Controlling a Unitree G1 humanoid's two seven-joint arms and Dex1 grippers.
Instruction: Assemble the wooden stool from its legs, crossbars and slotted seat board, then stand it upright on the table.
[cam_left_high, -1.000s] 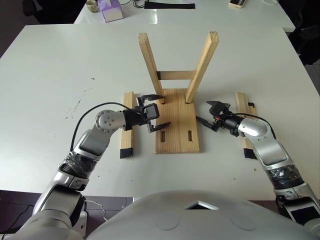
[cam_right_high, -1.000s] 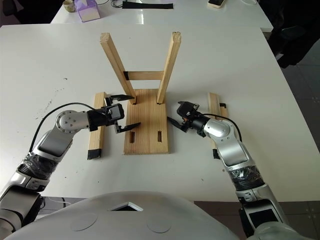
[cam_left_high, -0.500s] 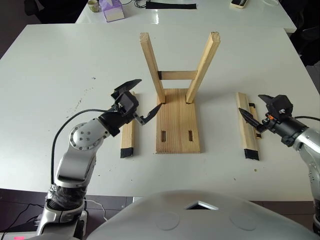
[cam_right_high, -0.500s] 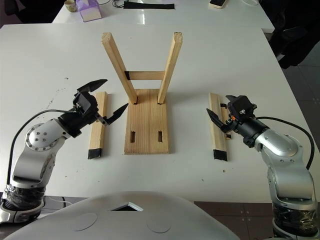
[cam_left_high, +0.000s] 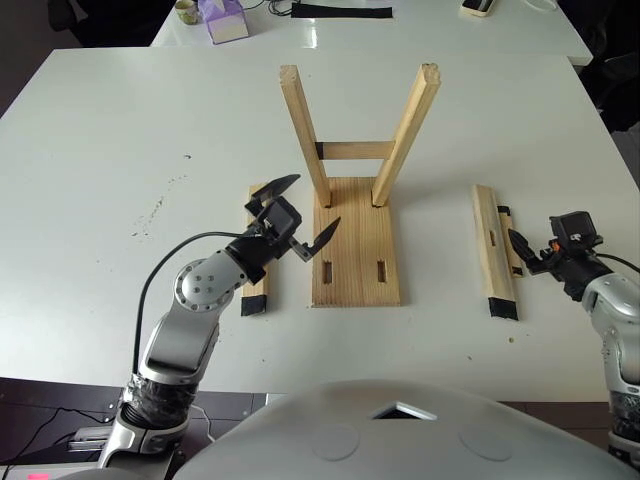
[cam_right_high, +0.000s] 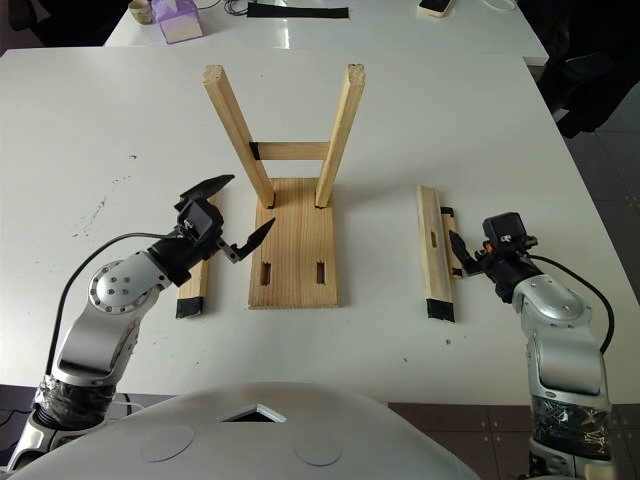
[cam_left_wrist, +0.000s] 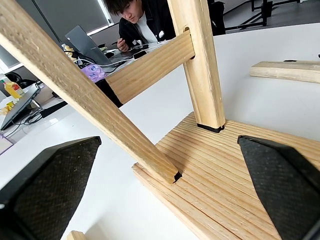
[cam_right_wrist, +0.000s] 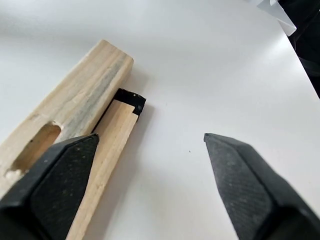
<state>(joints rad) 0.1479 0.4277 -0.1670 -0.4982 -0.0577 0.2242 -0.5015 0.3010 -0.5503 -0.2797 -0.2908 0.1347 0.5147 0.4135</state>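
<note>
The right gripper hangs wide open and empty just beside a loose leg piece. The left gripper is also wide open, holding nothing, at the left edge of the slotted seat board and near a second loose leg. The board lies flat on the table – in its far slots stand two legs joined by a crossbar.

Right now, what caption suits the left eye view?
Seat board with one leg pair slotted in; open left gripper hovers at its edge, open right gripper by a loose leg piece.
</note>
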